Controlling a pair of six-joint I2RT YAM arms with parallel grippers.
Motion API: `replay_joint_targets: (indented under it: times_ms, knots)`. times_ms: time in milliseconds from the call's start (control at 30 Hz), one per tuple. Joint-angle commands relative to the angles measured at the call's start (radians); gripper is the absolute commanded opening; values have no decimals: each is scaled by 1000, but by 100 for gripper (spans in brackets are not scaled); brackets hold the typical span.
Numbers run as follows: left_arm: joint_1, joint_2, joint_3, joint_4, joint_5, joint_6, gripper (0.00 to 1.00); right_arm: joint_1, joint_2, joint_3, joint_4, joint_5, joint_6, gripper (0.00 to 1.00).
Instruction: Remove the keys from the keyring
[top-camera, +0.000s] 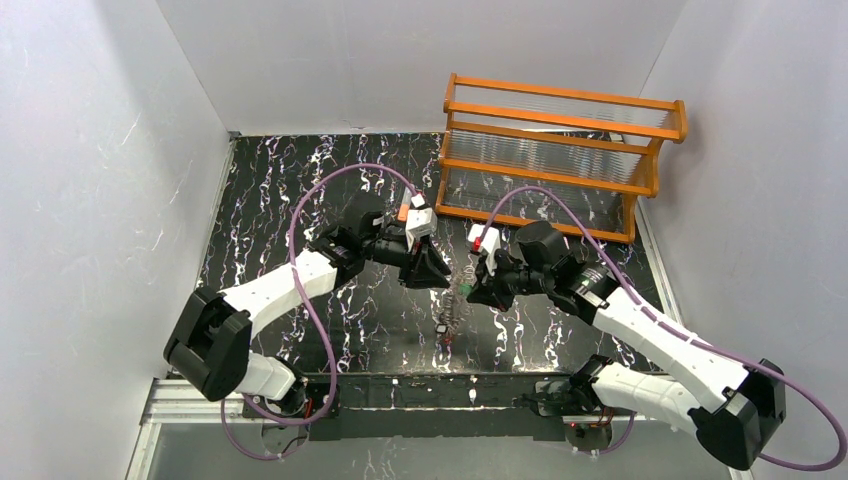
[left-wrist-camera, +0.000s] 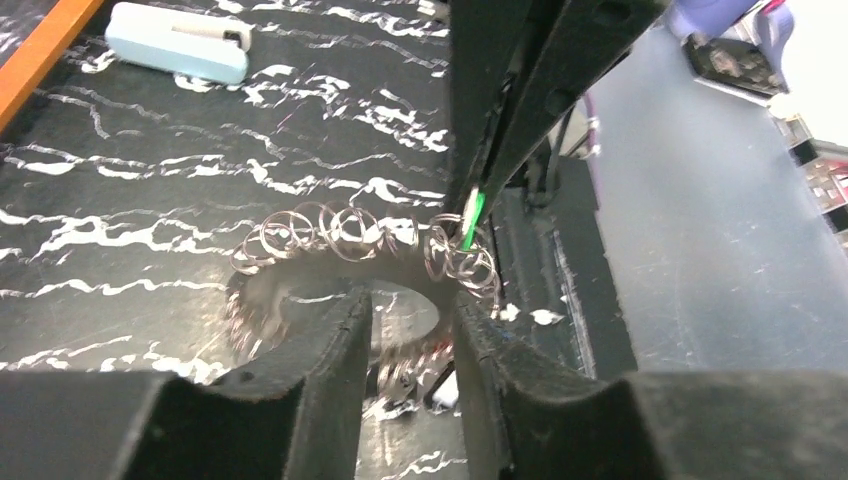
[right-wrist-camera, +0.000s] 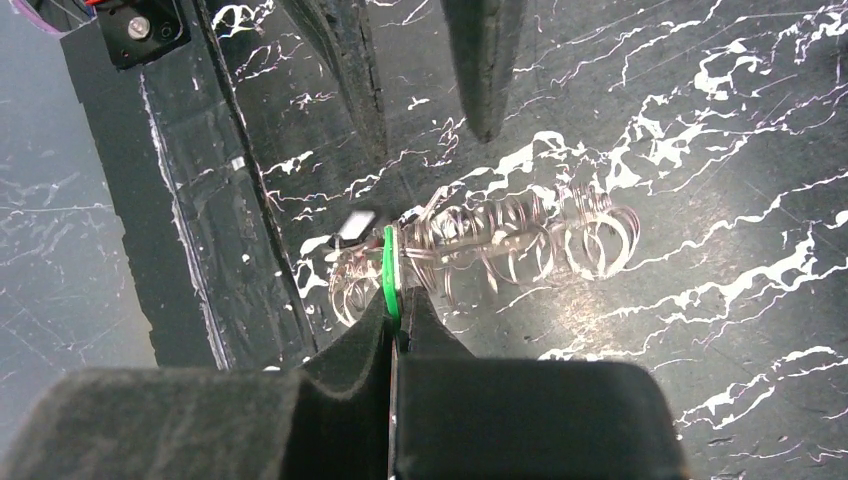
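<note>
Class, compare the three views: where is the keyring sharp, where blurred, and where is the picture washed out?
Top external: the keyring is tiny, indistinct. Left wrist: its lower arc smears behind the left tool; top right corner blown out. Right wrist: coils and green key crisp, right tool blurred up close.

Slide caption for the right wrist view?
Right gripper shut on the green key on the keyring; left gripper open just beyond, over the marbled table.

The lower part of the keyring (left-wrist-camera: 320, 235) is being hidden behind the left gripper (left-wrist-camera: 410, 310). Most of the green key (right-wrist-camera: 389, 268) is being covered by the right gripper (right-wrist-camera: 392, 325). From above, the other keys (top-camera: 446, 326) are being shown too small to tell apart.
</note>
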Motion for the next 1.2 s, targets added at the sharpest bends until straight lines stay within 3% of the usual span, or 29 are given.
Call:
replay_joint_targets:
  times_ms: [0, 133, 367, 500, 700, 967, 1167]
  knots:
    - [8, -23, 11, -53, -67, 31, 39, 2, 19, 38, 65, -33, 24, 1]
    - [0, -82, -54, 12, -255, -47, 51, 2, 34, 55, 73, 1, 53, 1]
    - [-92, -185, -135, 6, -542, -147, 62, 3, 61, 107, 51, 47, 108, 1]
    - [-128, -248, -178, 6, -693, -200, 63, 4, 77, 133, 27, 68, 122, 1]
    - [-196, -327, -280, 114, -790, -232, 66, 4, 100, 171, 2, 107, 144, 1]
    - [-343, -295, -374, 379, -1097, -339, 67, 6, 120, 209, -24, 124, 220, 1]
    - [-392, -213, -387, 525, -1165, -357, 68, 9, 125, 226, -51, 129, 230, 1]
